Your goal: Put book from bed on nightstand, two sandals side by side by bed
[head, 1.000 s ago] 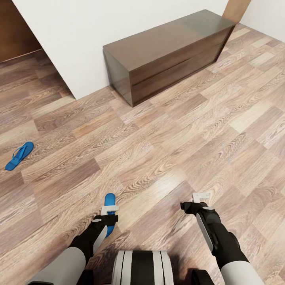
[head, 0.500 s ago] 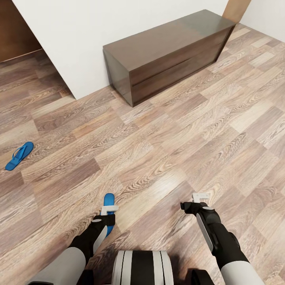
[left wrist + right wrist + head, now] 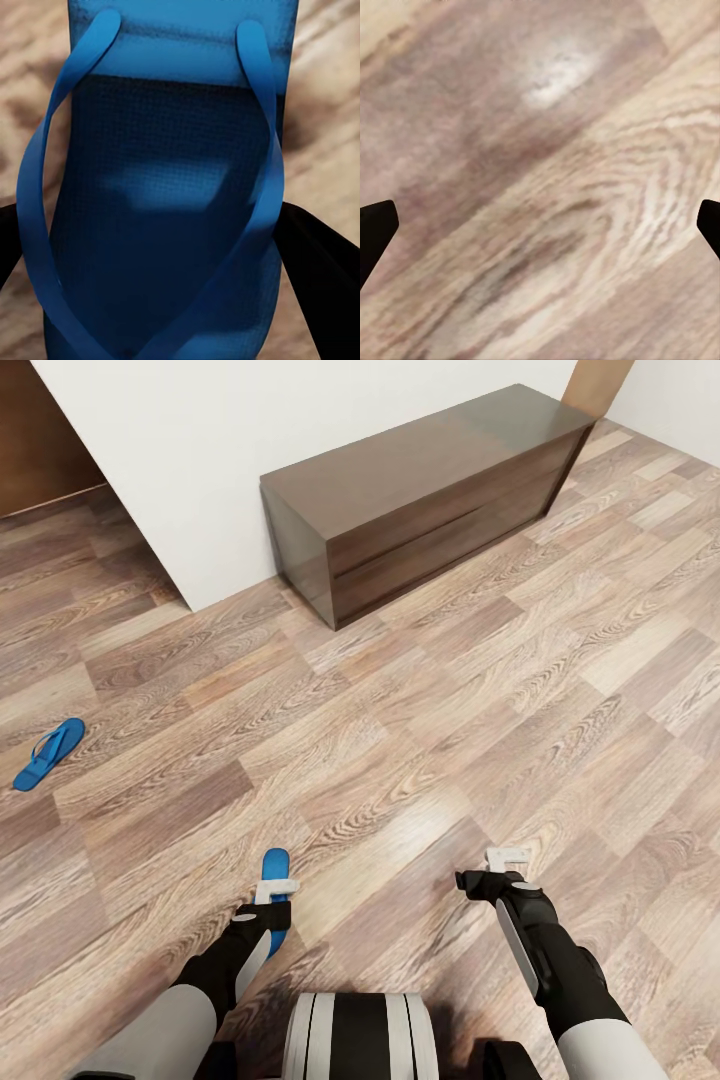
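Blue sandal (image 3: 276, 863) in lowered left gripper (image 3: 277, 887).

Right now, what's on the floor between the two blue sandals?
Nothing: in the head view only bare wood-plank floor lies between the far sandal and the sandal at the left gripper.

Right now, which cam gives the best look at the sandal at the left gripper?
Left wrist view: the sandal shows close up, straps and footbed clear, dark fingers on both sides. Head view shows just its blue tip past the left gripper. Right wrist view shows floor.
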Available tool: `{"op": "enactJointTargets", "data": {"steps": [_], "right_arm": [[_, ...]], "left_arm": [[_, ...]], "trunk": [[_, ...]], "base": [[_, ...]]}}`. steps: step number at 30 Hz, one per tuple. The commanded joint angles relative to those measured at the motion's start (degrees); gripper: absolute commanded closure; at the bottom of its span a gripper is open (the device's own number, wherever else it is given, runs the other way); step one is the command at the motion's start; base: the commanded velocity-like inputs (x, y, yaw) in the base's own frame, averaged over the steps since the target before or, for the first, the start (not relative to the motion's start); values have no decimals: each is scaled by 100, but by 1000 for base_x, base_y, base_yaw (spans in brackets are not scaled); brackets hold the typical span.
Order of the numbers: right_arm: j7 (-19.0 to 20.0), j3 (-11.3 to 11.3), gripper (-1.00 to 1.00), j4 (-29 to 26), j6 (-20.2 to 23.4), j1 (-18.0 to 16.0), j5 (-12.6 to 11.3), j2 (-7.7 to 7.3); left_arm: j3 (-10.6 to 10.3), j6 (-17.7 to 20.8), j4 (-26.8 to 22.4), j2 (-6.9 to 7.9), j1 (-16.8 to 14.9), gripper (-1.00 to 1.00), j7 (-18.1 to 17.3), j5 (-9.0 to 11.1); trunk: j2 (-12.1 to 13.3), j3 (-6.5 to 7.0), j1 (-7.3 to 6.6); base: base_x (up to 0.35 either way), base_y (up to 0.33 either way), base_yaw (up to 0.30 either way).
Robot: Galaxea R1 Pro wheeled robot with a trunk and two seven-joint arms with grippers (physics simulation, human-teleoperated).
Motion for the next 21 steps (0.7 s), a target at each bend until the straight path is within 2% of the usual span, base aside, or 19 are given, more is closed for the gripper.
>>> {"op": "enactJointTargets", "data": {"steps": [1,21], "right_arm": [[-17,4,-100,-7,30,-2,-3,-1],[-17,4,-100,1,30,-2,-3,-1]], "left_arm": [[-19,33,-12,1,1,100,31,23],[-25,33,-12,1,-1,100,31,26]], "trunk": [[-1,-3,-1],[-1,-3,-1]], "base": [[0,0,0],[0,0,0]]}}
